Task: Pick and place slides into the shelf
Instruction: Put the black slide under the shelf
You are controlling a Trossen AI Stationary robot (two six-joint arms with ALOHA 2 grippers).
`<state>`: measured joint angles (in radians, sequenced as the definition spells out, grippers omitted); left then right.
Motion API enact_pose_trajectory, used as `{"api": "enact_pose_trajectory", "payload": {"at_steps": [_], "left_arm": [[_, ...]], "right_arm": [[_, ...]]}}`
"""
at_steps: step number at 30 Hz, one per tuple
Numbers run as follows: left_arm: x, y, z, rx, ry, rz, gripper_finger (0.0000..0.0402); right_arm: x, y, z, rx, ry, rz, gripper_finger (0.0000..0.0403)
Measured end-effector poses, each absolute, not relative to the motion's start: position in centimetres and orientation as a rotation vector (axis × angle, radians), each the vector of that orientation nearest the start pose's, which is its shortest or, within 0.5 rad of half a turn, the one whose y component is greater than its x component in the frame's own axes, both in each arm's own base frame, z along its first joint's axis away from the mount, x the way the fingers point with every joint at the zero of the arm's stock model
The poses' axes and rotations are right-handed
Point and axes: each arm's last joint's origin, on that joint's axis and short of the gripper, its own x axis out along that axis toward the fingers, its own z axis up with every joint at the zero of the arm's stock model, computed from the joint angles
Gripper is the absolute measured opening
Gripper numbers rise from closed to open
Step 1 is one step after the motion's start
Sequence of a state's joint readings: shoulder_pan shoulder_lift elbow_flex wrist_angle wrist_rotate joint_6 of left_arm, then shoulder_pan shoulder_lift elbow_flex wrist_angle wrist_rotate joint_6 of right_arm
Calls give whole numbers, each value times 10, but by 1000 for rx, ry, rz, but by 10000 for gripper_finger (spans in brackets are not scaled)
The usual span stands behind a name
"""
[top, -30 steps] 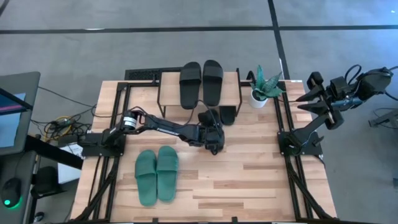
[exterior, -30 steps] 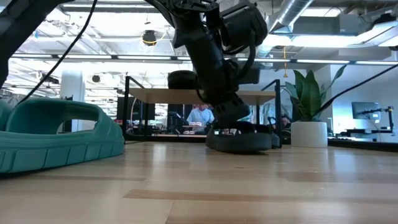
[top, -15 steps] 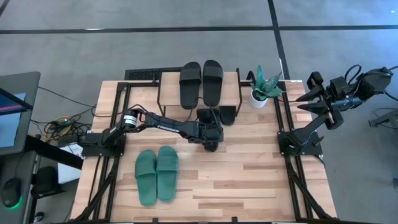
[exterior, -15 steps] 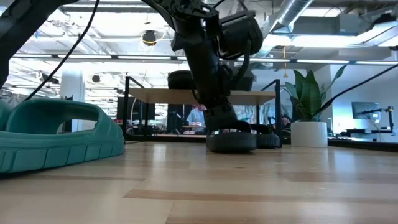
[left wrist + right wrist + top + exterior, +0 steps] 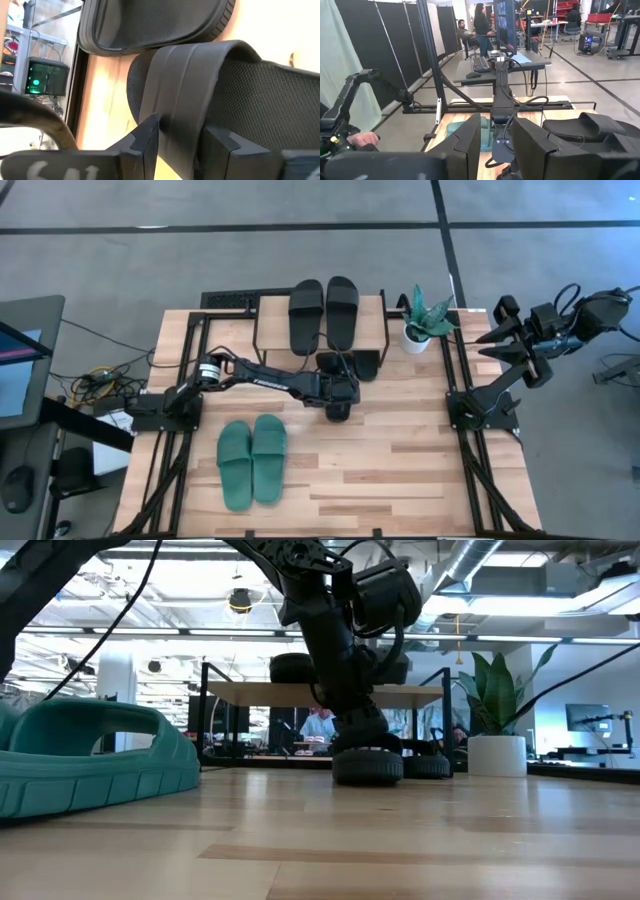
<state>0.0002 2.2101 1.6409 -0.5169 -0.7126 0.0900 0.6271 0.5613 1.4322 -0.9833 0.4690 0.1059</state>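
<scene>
1. Step in hand: I judge that I am carrying out the placement of a black slide (image 5: 338,368) toward the shelf (image 5: 375,312). My left gripper (image 5: 338,402) is at the middle of the desk (image 5: 420,450), just in front of the shelf, and is clamped on this slide

2. Left jaws: the left wrist view shows my two fingers (image 5: 145,145) closed on the wide strap (image 5: 185,95) of the slide, one finger on each side of it. The jaws stand partly closed, stopped by the thickness of the strap. In the low view the slide (image 5: 367,766) sits at or very close to the desk surface; I cannot tell whether it touches

3. Right jaws: my right gripper (image 5: 500,340) waits beyond the right edge of the desk, raised, well apart from every slide. Its fingers (image 5: 470,145) show a gap between them and hold nothing

4. Location of the task items:
   - One black pair (image 5: 324,313) already lies on the wood top of the shelf, at the far edge of the desk
   - A second black slide (image 5: 366,365) lies just beside the one that I grip, near the front right leg of the shelf
   - The green pair (image 5: 252,462) lies side by side toward the near left part of the desk, untouched

5. Next move, as I judge it: push or carry the gripped slide forward under the shelf top, keeping it low enough to pass beneath the plank and clear of the metal legs, then release the strap

6. Hazard: the neighbouring black slide and the potted plant (image 5: 424,320) at the far right of the shelf stand close to the path
</scene>
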Motion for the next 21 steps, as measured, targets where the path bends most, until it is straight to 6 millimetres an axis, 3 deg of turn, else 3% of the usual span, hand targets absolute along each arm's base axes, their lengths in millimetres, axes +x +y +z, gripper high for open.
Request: {"api": "enact_pose_trajectory", "payload": {"at_steps": [21], "left_arm": [[459, 14, 155, 390, 1026, 631, 105]], "right_arm": [[9, -10, 460, 46, 104, 149, 98]]}}
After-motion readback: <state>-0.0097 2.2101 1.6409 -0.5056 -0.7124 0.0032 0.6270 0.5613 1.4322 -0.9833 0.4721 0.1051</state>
